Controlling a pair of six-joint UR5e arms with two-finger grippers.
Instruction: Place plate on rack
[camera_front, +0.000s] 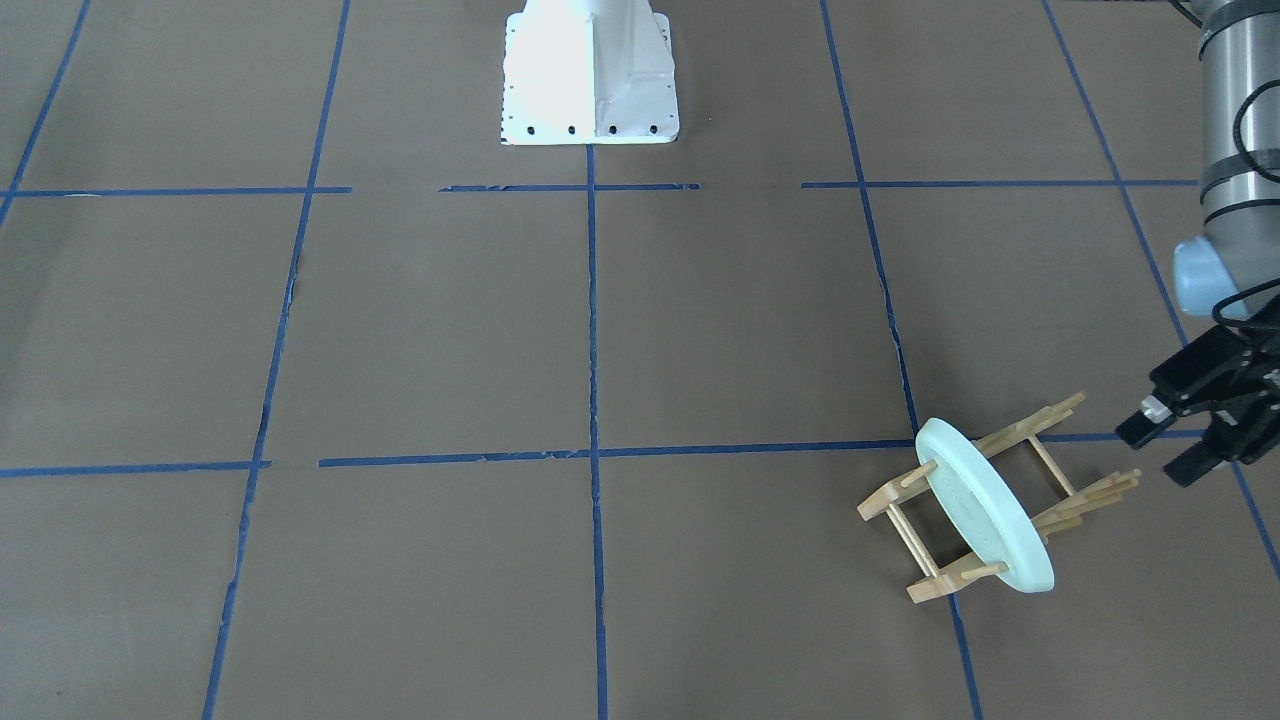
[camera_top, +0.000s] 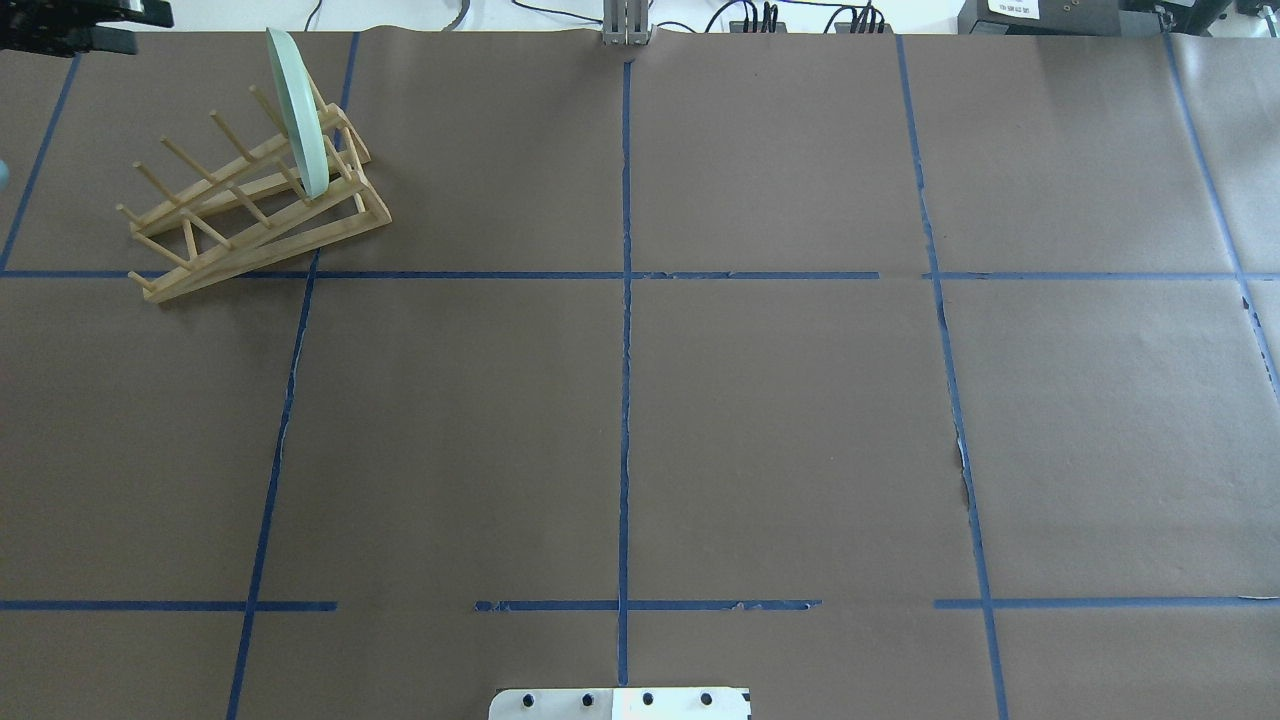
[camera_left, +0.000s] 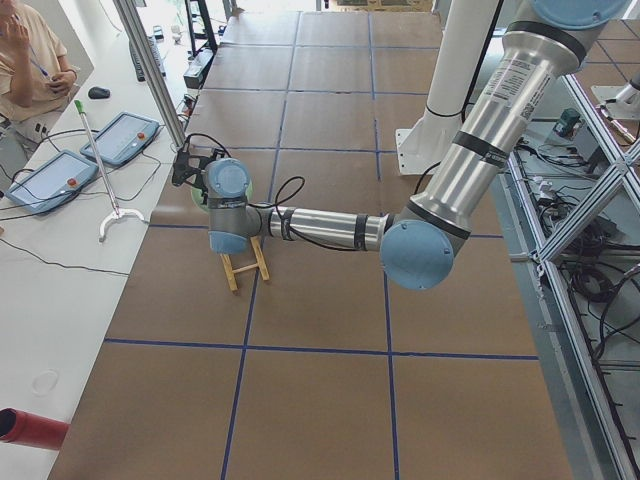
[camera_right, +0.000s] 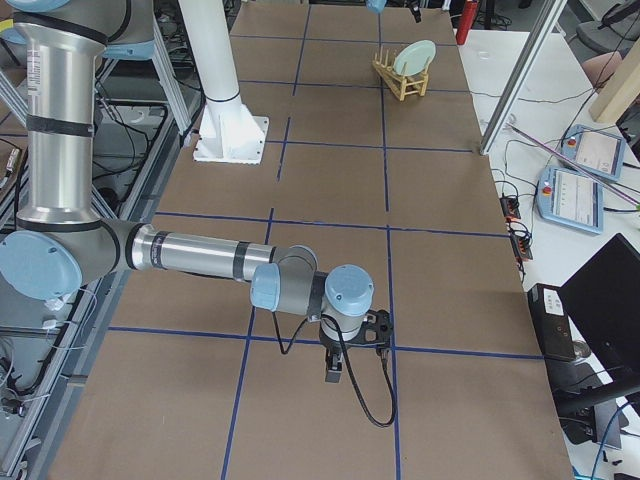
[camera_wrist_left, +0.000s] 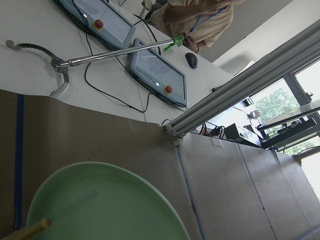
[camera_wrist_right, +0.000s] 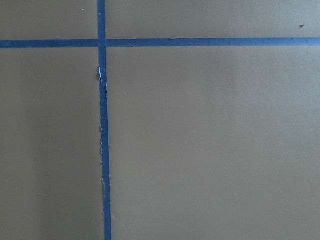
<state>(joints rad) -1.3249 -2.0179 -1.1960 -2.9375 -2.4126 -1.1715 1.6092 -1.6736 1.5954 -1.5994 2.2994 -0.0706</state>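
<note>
The pale mint-green plate (camera_front: 985, 505) stands on edge in the light-wood rack (camera_front: 890, 500), held between upright pegs near one end. In the overhead view the plate (camera_top: 298, 110) and the rack (camera_top: 260, 225) sit at the far left of the table. My left gripper (camera_front: 1163, 447) is open and empty, a short way off the rack's other end and apart from it. The left wrist view shows the plate (camera_wrist_left: 100, 200) close below, with one peg (camera_wrist_left: 30, 230). My right gripper (camera_right: 355, 340) shows only in the exterior right view, low over the table and far from the rack; I cannot tell whether it is open or shut.
The robot's white base (camera_front: 590, 75) stands at mid-table on my side. Blue tape lines (camera_top: 625, 300) cross the brown table. Beyond the far edge are an aluminium post (camera_wrist_left: 240, 95), teach pendants (camera_wrist_left: 155, 70), a grabber tool (camera_wrist_left: 100, 52) and a person (camera_left: 30, 70).
</note>
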